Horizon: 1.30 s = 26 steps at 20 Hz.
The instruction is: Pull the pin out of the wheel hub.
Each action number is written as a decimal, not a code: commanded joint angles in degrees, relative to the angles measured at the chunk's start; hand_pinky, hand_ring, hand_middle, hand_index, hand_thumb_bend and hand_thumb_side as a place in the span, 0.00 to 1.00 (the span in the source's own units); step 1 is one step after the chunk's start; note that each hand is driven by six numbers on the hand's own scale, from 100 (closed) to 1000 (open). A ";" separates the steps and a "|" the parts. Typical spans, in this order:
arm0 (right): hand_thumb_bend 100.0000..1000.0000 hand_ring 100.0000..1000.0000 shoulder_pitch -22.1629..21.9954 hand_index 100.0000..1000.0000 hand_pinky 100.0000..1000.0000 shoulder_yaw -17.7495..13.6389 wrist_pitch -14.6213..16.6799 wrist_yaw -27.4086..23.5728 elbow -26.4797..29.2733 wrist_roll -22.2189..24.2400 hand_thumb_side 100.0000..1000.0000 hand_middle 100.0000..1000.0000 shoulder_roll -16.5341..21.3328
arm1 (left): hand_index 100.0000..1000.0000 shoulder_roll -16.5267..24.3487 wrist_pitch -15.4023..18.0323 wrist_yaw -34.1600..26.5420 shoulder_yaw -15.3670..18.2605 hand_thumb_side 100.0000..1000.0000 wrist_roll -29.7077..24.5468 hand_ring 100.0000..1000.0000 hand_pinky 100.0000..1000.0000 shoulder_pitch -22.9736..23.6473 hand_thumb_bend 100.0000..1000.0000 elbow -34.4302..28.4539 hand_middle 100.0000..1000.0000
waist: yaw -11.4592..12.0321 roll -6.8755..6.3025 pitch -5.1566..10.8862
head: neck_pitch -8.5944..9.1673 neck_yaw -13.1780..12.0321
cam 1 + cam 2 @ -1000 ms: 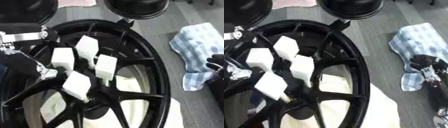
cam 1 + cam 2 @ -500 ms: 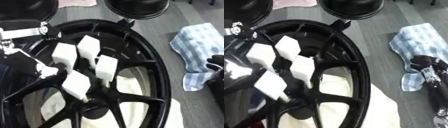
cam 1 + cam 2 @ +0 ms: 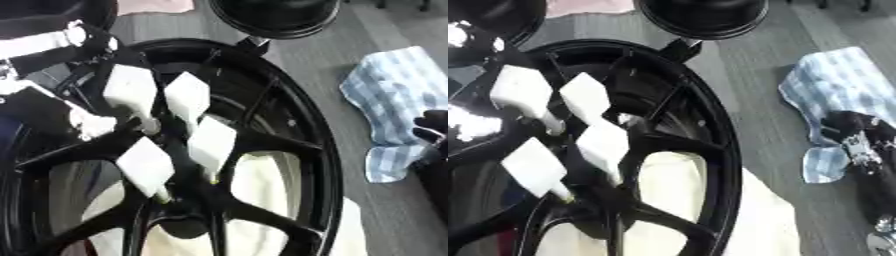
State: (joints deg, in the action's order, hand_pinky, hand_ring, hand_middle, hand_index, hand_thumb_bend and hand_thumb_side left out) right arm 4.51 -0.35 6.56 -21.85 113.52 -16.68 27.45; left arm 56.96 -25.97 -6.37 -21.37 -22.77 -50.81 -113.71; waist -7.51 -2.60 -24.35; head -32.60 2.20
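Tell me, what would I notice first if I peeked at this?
A big black wheel fills the left and middle, with four white blocks standing up near its centre. The left hand reaches in from the left toward them. A blue checked cloth lies on the grey floor to the right, with the dark right hand beside it.

You have a glossy black metal wheel hub [image 3: 289, 145] with smooth spokes, and matt white block-headed pins [image 3: 190, 97] standing in it. To the right lies a soft blue-and-white checked cloth [image 3: 394, 95] on the matt grey floor [image 3: 763, 115]; pale cream sheeting [image 3: 262, 180] shows through the spokes.
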 commanded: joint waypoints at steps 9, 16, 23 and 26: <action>0.29 0.72 -0.59 0.55 0.76 -1.04 0.58 -0.59 1.08 -0.70 0.44 0.63 1.10 | 0.36 8.01 1.31 -15.14 12.30 0.02 10.19 0.43 0.77 4.60 0.00 0.36 0.20 | 1.56 0.97 2.27 | 0.19 1.56; 0.29 0.72 -1.66 0.55 0.76 -2.32 1.98 -0.19 1.08 -1.77 0.43 0.63 1.22 | 0.36 13.89 6.20 -23.81 24.49 0.03 22.82 0.43 0.79 16.86 0.00 7.06 0.19 | 3.92 1.65 2.67 | -0.15 3.92; 0.29 0.72 -2.39 0.55 0.76 -3.19 2.85 0.07 1.08 -2.89 0.43 0.63 0.61 | 0.37 13.50 11.54 -28.52 32.63 0.03 29.35 0.44 0.79 30.12 0.00 13.94 0.20 | 5.97 2.51 2.99 | 0.17 6.50; 0.29 0.72 -2.30 0.55 0.76 -3.13 2.94 -0.01 1.08 -2.89 0.43 0.63 0.48 | 0.37 12.05 11.56 -25.22 33.38 0.03 30.31 0.44 0.79 33.31 0.00 15.69 0.21 | 6.08 2.92 3.08 | 0.41 7.02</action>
State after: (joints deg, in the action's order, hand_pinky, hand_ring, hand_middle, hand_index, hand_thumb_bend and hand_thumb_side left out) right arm 2.01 -2.84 9.32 -21.88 113.52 -19.45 27.33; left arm 67.69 -14.62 -32.57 10.28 6.85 -17.28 -98.49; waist -1.50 0.48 -22.84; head -32.62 8.80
